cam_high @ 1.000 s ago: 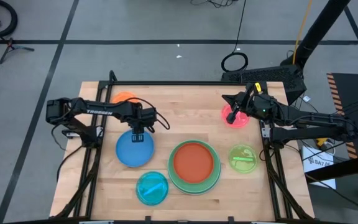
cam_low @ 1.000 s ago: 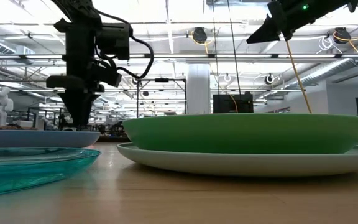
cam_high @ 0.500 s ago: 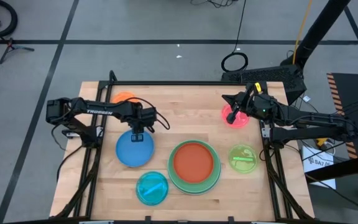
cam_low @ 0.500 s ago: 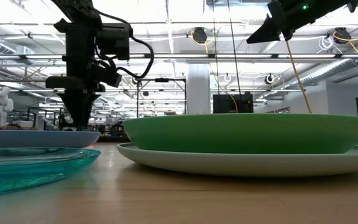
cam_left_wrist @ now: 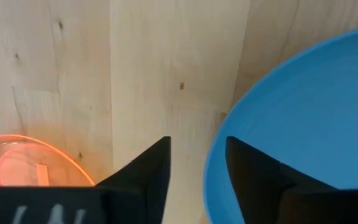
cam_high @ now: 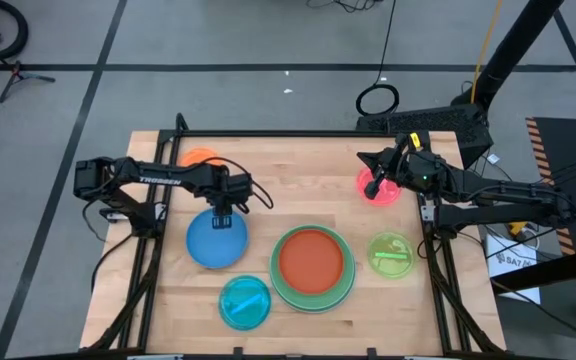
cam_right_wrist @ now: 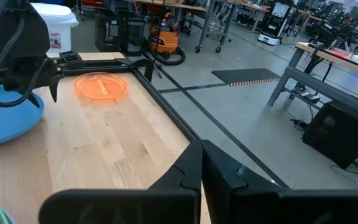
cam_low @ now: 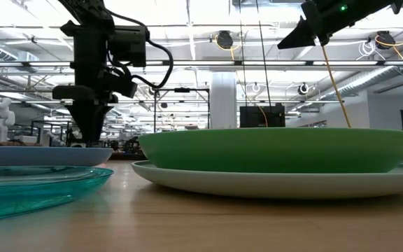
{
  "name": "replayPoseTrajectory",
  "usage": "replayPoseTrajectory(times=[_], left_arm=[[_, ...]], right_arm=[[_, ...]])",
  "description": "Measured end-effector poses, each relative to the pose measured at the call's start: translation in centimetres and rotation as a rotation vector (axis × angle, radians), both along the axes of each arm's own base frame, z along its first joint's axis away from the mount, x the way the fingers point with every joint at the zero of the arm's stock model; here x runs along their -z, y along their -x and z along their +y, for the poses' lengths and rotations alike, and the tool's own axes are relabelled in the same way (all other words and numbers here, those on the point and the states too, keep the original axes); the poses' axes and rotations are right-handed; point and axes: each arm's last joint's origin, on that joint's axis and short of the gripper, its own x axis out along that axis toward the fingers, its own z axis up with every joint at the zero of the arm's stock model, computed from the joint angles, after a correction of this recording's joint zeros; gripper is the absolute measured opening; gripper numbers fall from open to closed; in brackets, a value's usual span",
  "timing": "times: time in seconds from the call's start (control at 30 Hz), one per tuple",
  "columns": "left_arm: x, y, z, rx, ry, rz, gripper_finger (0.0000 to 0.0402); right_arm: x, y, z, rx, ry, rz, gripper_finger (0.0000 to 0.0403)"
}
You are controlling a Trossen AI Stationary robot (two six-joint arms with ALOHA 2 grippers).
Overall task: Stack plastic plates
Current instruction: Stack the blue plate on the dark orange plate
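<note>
A blue plate (cam_high: 215, 242) lies flat on the wooden table at the left. My left gripper (cam_high: 223, 213) points down at its far rim (cam_left_wrist: 215, 163), open, one finger inside the rim and one outside. A rust-brown plate (cam_high: 312, 260) sits in a green plate (cam_high: 280, 272) on a pale plate (cam_low: 278, 184). A cyan plate (cam_high: 244, 301), a lime plate (cam_high: 391, 253) and an orange plate (cam_high: 201, 157) lie apart. My right gripper (cam_high: 371, 186) hangs shut above a pink plate (cam_high: 385, 195). My left gripper comes from above and straddles the blue plate's far rim (cam_left_wrist: 215, 163). The outer finger (cam_left_wrist: 148, 174) stands clear of the rim, with bare wood between. Whether the inner finger (cam_left_wrist: 247, 171) touches the plate, I cannot tell. The plate lies flat on the table.
Bare wood lies in the middle of the table's far half (cam_high: 298, 180). Black frame rails (cam_right_wrist: 166, 87) run along the table's edges.
</note>
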Motion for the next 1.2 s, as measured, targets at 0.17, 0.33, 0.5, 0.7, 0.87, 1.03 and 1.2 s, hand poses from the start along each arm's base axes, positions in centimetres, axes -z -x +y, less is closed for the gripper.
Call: replayPoseTrajectory(times=[0.17,0.33,0.5,0.7,0.87,1.03,1.2], left_arm=[[0.0,0.0,0.0,0.013,-0.001,0.002,0.022],[0.0,0.0,-0.1,0.051,0.049,-0.007,0.0238],[0.2,-0.1,-0.2,0.066,0.064,-0.028,0.0239],[2.2,1.1,-0.5,0.075,0.085,0.014,0.0239],[2.8,1.3,-0.5,0.052,0.085,0.008,0.0239],[2.9,1.3,-0.5,0.062,0.083,0.006,0.0239],[2.9,1.3,-0.5,0.062,0.083,0.008,0.0239]], right_arm=[[0.0,0.0,0.0,0.0,0.0,0.0,0.0],[0.0,0.0,0.0,0.0,-0.001,0.001,0.0],[0.1,0.0,0.0,0.0,-0.002,0.009,0.0],[0.1,0.0,0.0,0.0,-0.002,0.009,0.0],[0.1,0.0,0.0,0.0,-0.002,0.009,0.0],[0.1,0.0,0.0,0.0,-0.002,0.009,0.0],[0.1,0.0,0.0,0.0,-0.002,0.009,0.0]])
